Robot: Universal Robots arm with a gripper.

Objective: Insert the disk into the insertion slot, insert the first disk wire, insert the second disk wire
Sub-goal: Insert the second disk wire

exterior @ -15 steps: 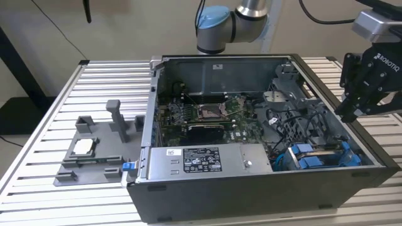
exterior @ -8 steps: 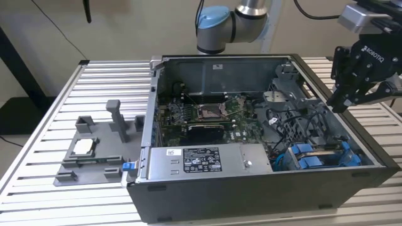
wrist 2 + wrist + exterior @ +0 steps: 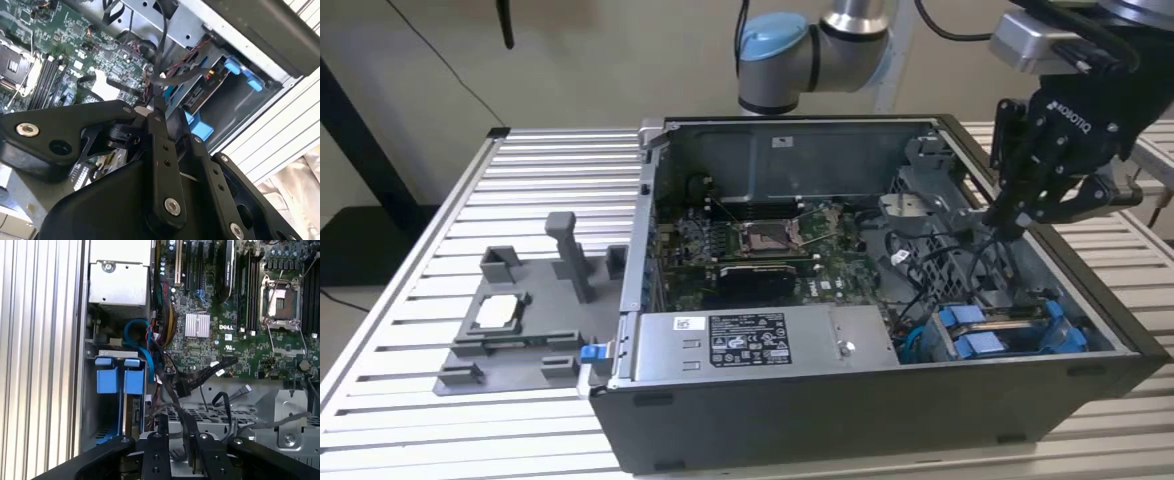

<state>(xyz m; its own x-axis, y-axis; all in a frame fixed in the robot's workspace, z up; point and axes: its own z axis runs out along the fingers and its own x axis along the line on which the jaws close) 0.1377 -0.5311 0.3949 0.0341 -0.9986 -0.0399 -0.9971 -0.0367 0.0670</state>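
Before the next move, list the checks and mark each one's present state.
1. Seating: the silver hard drive in its blue plastic frame sits in the grey sheet-metal drive bay: ok.
2. Grip: the claw is part open around the thin black wire: not ok.
3. That wire's end plugged into the drive: cannot tell.
4. Space beside the drive free of tangle: not ok; a blue cable and other wires crowd it.

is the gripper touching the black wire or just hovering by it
Touching. In the second wrist view the gripper is part open around the black wire, which runs out from between its fingertips.
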